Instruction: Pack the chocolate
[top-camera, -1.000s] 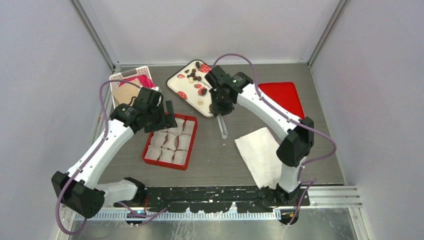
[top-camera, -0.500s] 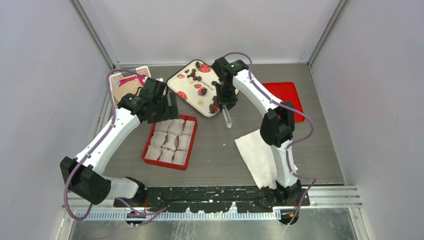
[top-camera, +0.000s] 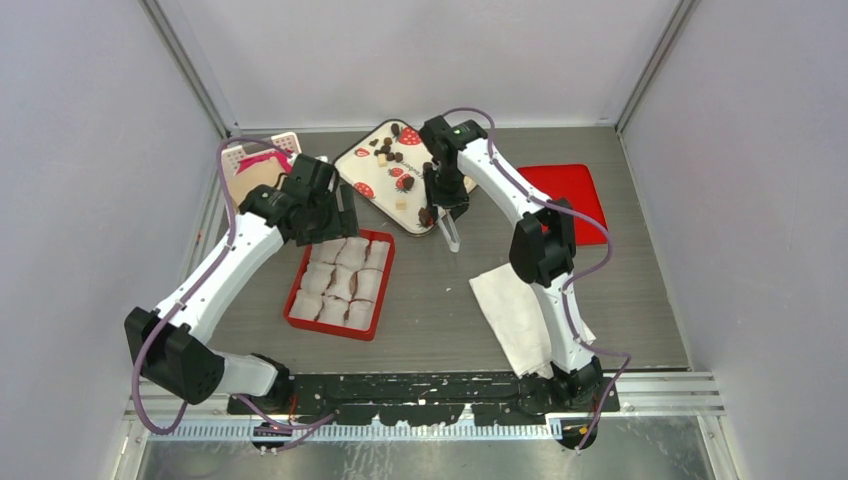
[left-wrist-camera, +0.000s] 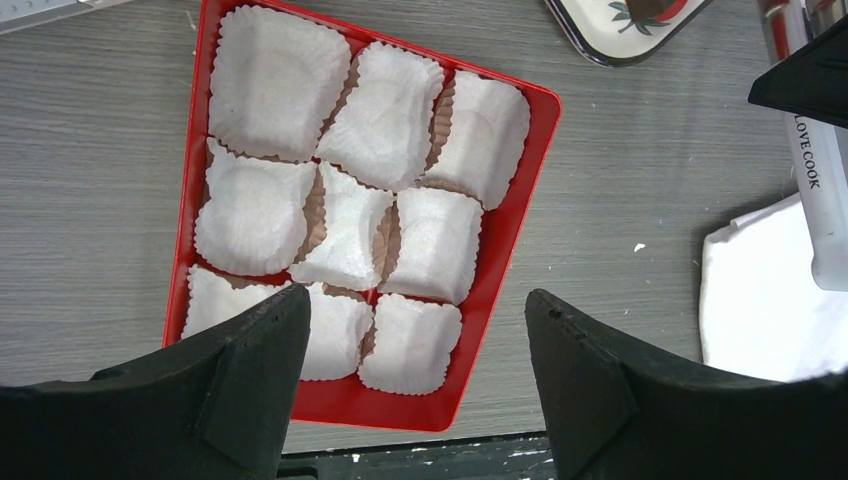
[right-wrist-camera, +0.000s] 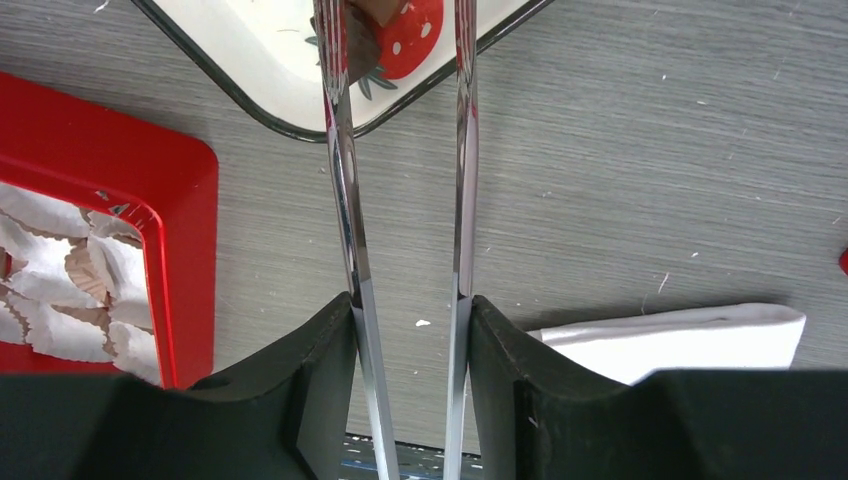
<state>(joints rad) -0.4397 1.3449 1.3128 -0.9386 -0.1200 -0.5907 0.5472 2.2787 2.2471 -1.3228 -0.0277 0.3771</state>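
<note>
Left arm first: the left fingers (left-wrist-camera: 250, 380) hung spread wide with nothing between them, poised above the far end of the red tray (left-wrist-camera: 400, 408). That tray sat on the table (top-camera: 430, 300), packed with nine white paper cups (left-wrist-camera: 280, 80) in three rows, and I could see no filling in any of them.

Over to the right: the right fingers (right-wrist-camera: 310, 390) were pressed in on a pair of metal tongs (right-wrist-camera: 344, 200), one finger against the outside of each blade. The blades spread apart toward their tips with a gap between them. Their tips reached over the edge of the strawberry tray (right-wrist-camera: 260, 60) – the white one with printed red berries.

The chocolate (top-camera: 388, 150) lay on that strawberry tray. Most pieces were scattered toward its far end and a few sat along the side nearest the right arm. They were mostly dark brown, with one or two pale ones. In the right wrist view, one brown piece (right-wrist-camera: 372, 12) sat between the tong tips, close against the left blade. The right blade stood apart from it, so I could not tell whether it was truly held.

Around the edges, a white cloth (top-camera: 515, 305) lay near the right arm's base and a flat red lid (top-camera: 570, 190) lay beyond it. A pink and white basket (top-camera: 250, 165) stood in the far left corner.
</note>
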